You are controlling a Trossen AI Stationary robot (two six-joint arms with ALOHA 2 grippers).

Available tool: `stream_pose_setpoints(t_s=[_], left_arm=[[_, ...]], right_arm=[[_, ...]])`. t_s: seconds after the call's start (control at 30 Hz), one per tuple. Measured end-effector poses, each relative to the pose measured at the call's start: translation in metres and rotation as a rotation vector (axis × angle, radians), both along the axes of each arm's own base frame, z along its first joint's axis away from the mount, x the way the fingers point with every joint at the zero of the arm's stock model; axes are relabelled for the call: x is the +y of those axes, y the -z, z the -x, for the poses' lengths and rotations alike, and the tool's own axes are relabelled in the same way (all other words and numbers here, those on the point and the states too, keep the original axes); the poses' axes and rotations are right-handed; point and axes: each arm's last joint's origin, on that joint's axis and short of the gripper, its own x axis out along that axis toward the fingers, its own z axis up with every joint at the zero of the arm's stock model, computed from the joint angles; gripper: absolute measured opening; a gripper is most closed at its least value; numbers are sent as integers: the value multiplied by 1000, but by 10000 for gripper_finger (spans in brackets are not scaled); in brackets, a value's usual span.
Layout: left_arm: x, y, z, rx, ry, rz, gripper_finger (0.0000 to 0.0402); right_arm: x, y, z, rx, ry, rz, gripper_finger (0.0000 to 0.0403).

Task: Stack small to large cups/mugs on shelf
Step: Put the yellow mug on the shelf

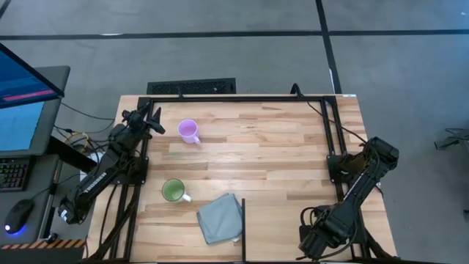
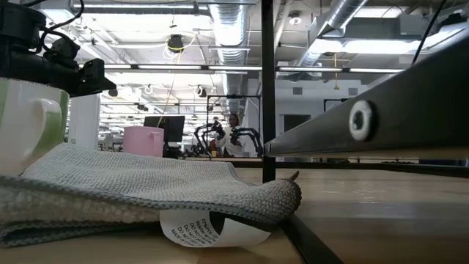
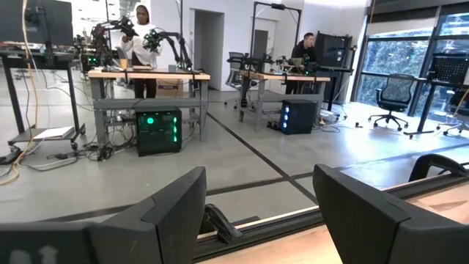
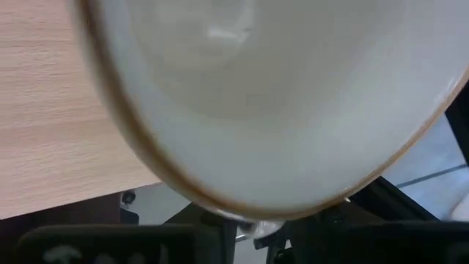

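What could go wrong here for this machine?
The right tool sits at the wooden table's front edge with the pale cream-white mug filling its camera view, so a slip might drop it off the edge. The green mug stands close to the grey cloth, which could snag a pickup.

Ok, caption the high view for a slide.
Lilac mug and green mug stand apart on the wooden table, grey cloth at the front edge, both arms at the sides.

A grey-blue folded cloth (image 1: pixel 220 218) lies on the wooden table (image 1: pixel 278 158), over a printed paper label (image 2: pixel 212 229). Keyboard (image 1: pixel 15 172), mouse (image 1: pixel 20 214) and monitor (image 1: pixel 26 106) sit beside the table.
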Motion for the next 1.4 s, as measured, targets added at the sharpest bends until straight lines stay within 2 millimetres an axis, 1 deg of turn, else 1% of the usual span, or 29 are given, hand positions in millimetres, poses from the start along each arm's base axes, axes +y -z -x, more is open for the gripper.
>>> stream_pose_setpoints(t_s=[0.17,0.33,0.53,0.8,0.97,1.17,1.4], left_arm=[[0,0,0,0,0,0,242],[0,0,0,0,0,0,242],[0,0,0,0,0,0,242],[0,0,0,0,0,0,242],[0,0,0,0,0,0,242],[0,0,0,1,4,0,242],[0,0,-1,3,19,1,242]], right_arm=[[1,0,0,-3,0,-8,148],[1,0,0,0,0,-10,163],[1,0,0,0,1,-10,169],[1,0,0,1,3,-14,167],[1,-1,0,1,4,-14,176],[1,-1,0,0,3,-15,203],[1,-1,0,-1,4,-15,253]])
